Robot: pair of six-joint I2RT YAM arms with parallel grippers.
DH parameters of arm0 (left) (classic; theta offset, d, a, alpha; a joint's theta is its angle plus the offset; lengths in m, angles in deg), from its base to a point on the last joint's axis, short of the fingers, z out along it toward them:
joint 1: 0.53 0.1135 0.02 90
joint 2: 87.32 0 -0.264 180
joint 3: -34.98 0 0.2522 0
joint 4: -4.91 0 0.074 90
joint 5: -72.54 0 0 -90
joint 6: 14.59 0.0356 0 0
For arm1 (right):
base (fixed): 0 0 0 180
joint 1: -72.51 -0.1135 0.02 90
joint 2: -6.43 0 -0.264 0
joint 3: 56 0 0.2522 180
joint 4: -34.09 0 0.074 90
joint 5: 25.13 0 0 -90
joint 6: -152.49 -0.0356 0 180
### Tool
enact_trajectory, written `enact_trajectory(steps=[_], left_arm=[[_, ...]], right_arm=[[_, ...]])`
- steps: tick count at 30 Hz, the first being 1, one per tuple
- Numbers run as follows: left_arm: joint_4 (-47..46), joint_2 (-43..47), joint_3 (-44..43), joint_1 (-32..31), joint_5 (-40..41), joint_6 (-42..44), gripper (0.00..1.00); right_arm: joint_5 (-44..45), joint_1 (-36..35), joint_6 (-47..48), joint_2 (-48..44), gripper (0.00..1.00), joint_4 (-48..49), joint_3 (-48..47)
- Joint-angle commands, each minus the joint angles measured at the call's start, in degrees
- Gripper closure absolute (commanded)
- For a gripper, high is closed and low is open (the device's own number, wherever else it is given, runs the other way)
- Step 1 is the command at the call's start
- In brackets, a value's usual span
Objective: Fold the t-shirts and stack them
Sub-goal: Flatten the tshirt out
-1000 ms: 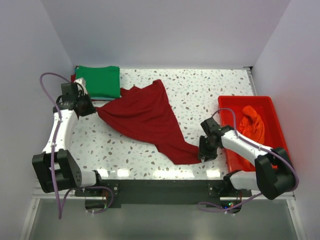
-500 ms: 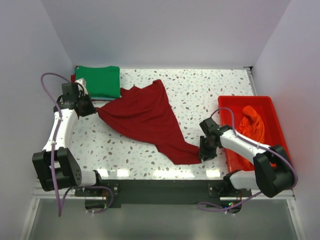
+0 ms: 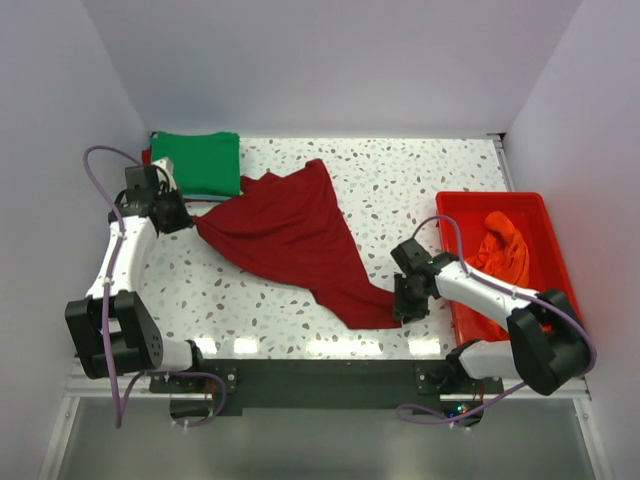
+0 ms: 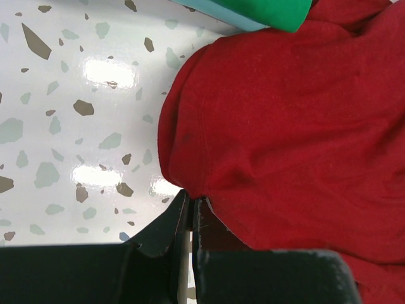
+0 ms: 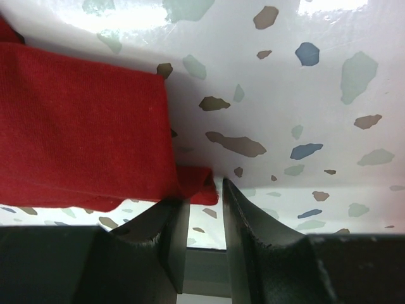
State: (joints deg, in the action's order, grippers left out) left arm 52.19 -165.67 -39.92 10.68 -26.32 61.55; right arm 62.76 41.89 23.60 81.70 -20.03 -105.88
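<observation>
Dark red t-shirt (image 3: 290, 240) lies spread and rumpled on the speckled table (image 3: 420, 190), to the left of the red plastic tub (image 3: 540, 205). Its long axis runs on a slant, from a lower corner near the tub's near-left corner up to an end well apart from the tub. The right gripper (image 5: 202, 190) sits between the tub and that lower corner, low over the tabletop. Its jaws stand parted, with a small tab of the cloth's corner lying between them, not yet clamped. The left gripper (image 4: 190, 206) is at the shirt's end farthest from the tub, its fingers pinched together on a fold of the red cloth.

A bright green t-shirt (image 3: 197, 162) rests folded on the side of the table away from the tub, just beyond the left gripper. An orange t-shirt (image 3: 503, 250) lies crumpled inside the tub.

The shirt stretches between the two arms, one end to each. The right arm is far the nearer to the free corner, which lies directly ahead of its fingers, so closing on that tab looks like the step in hand before the cloth can be drawn flat.
</observation>
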Motion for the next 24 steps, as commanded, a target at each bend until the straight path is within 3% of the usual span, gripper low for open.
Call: enact_trajectory(steps=[1,6,8,15,19,21,24], left_arm=[[-2.32,-0.75,-1.17,0.49,-1.33,0.95,1.0],[-2.67,-1.19,-1.26,0.49,-1.77,0.68,1.0],[-2.58,-1.37,-1.35,0.49,-1.77,0.68,1.0],[-1.7,-1.19,-1.44,0.58,-1.07,0.95,1.0],[-3.28,0.12,0.14,0.4,-1.5,-0.98,1.0],[-5.55,0.39,0.59,0.05,-3.34,-4.22,1.0],[-7.23,-0.92,-2.91,-2.22,-3.36,-6.25,1.0]], right_arm=[[-1.14,-1.47,-2.41,1.9,0.69,3.97,2.1],[-3.25,-1.65,-2.06,4.19,0.8,5.99,2.98],[-3.51,-1.73,-1.8,4.89,1.0,6.0,2.55],[-2.64,-1.65,-1.18,-2.48,1.0,-6.46,-7.1],[1.75,0.54,0.83,-6.09,1.0,-16.49,-20.02],[1.24,4.05,4.6,-3.21,1.0,-18.87,-31.41],[0.53,9.33,7.68,0.75,1.0,-19.06,-39.97]])
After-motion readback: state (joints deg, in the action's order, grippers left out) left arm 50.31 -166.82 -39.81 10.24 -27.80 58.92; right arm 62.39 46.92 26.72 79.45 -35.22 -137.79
